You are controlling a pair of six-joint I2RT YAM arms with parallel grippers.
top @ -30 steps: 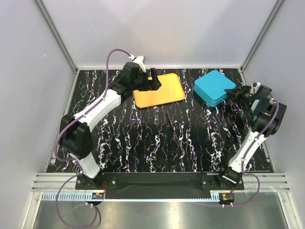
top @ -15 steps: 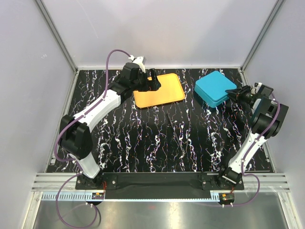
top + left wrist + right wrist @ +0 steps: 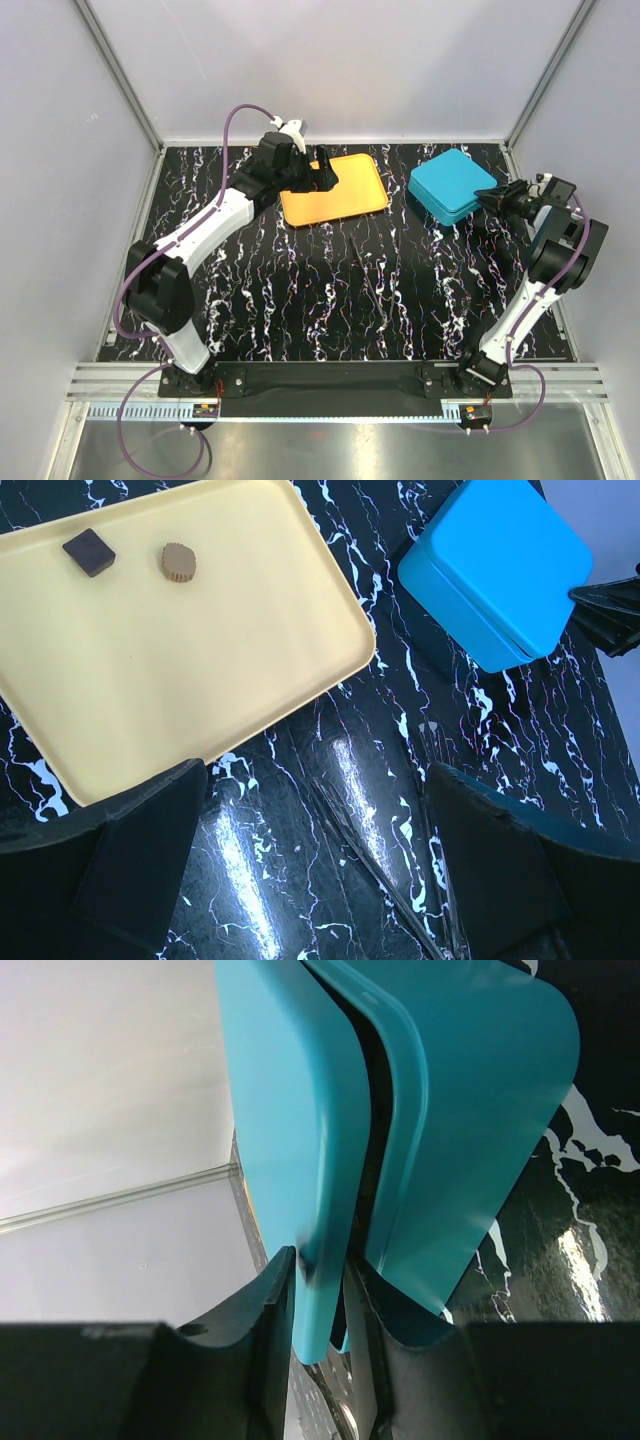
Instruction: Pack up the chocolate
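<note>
Your left pincer (image 3: pixel 322 168) hangs over the far left end of the orange tray (image 3: pixel 345 192). Its jaws are spread as wide as they go and have nothing between them. From the left wrist you see its two black fingers (image 3: pixel 140 850) framing thin dark utensils on the table (image 3: pixel 350 290), which is black with white veins, just off the tray's (image 3: pixel 200 660) long edge.

The chocolate (image 3: pixel 88 552) you can see lies on that tray. It is a dark square, and near it, not touching, lies a tan ridged round piece (image 3: pixel 178 562). Both sit near the middle of the tray's far long edge, and the rest of the tray's surface is bare. From the top camera they are hidden by your left pincer.

To the right, well apart from the tray, the teal box (image 3: pixel 450 185) sits on the table with its lid on, so you cannot see what is inside it.

Your right pincer (image 3: pixel 497 195) is at the box's right edge. In the right wrist view the box (image 3: pixel 470 1090) shows as two teal shells with a dark gap between them. The pincer (image 3: pixel 320 1270) has its jaws only narrowly apart, one finger (image 3: pixel 265 1310) on each side of the nearer shell's rim. That finger touches the rim. You cannot tell whether the other presses it too, so you cannot tell whether the rim is clamped.
</note>
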